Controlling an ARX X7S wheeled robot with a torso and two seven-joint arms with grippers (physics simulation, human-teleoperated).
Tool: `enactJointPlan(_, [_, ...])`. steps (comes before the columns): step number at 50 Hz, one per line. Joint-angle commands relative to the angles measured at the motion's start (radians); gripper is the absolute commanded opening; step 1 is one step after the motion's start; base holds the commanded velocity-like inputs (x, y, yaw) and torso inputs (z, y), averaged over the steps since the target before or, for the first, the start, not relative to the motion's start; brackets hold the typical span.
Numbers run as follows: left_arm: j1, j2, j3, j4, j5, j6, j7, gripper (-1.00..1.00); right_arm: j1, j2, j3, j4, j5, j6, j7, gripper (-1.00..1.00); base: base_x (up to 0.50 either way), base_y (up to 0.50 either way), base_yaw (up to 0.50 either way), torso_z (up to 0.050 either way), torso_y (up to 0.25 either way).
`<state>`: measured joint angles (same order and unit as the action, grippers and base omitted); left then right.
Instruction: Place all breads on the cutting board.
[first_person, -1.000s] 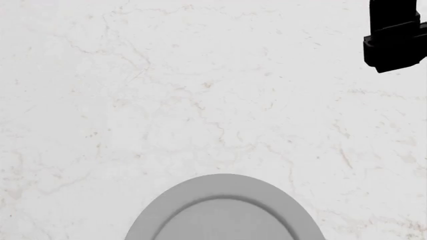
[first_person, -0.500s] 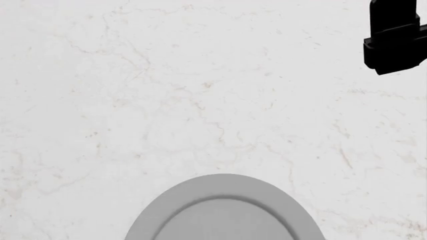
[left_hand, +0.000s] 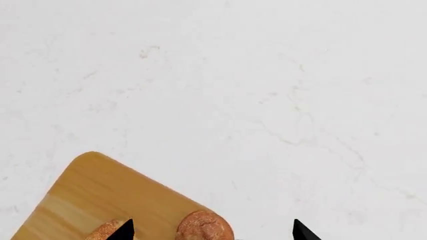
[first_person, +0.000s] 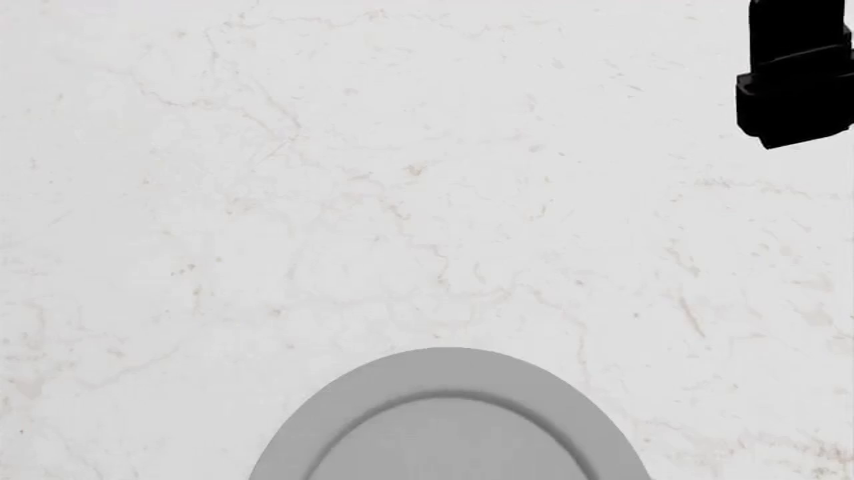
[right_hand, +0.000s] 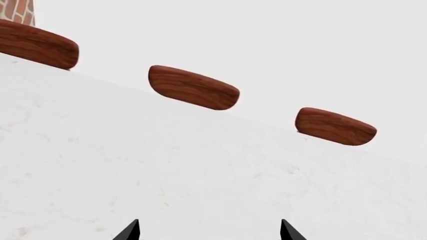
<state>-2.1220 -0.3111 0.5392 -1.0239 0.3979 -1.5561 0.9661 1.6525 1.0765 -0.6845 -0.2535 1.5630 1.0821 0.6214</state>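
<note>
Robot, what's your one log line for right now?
breads: round roll and second roll on cutting board | left gripper: open, empty | right gripper: open, empty | plate: bare

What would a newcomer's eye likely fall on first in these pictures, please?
Probably the wooden cutting board on the white marble counter, one brown bread at its edge between the left claw's tips and another on the board by one tip. Next, the grey plate nearest the robot, and three wooden stool seats beyond the counter.

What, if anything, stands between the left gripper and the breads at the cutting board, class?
Nothing visible does. In the left wrist view the left gripper is open, its fingertips right above the cutting board. The round bread sits at the board's edge between them, and the other bread is partly hidden by one fingertip.
</note>
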Motion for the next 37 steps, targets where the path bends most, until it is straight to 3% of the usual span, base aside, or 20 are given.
enactJointPlan(1, [0.042,0.052,-0.127,0.187,0.632,-0.014,0.604,1.00,0.003,-0.004,0.002,-0.008,0.012,0.003,0.012,1.00,0.00,0.01,0.00,0.000,0.000])
enactJointPlan(11, [-0.001,0.054,-0.166,0.234,0.567,-0.015,0.604,1.00,-0.017,0.017,0.016,-0.034,0.035,-0.017,0.023,1.00,0.00,0.01,0.00,0.000,0.000])
enactJointPlan(12, [-0.018,0.065,-0.212,0.228,0.572,-0.015,0.604,1.00,-0.019,0.017,0.019,-0.037,0.040,-0.022,0.027,1.00,0.00,0.00,0.00,0.000,0.000])
enactJointPlan(24, [-0.092,0.052,-0.206,0.293,0.419,-0.015,0.605,1.00,0.006,0.016,0.044,-0.086,0.101,-0.027,0.069,1.00,0.00,0.01,0.00,0.000,0.000])
enactJointPlan(37, [-0.039,0.003,-0.189,0.454,0.291,-0.015,0.605,1.00,-0.015,0.049,0.081,-0.170,0.189,-0.072,0.128,1.00,0.00,0.01,0.00,0.000,0.000])
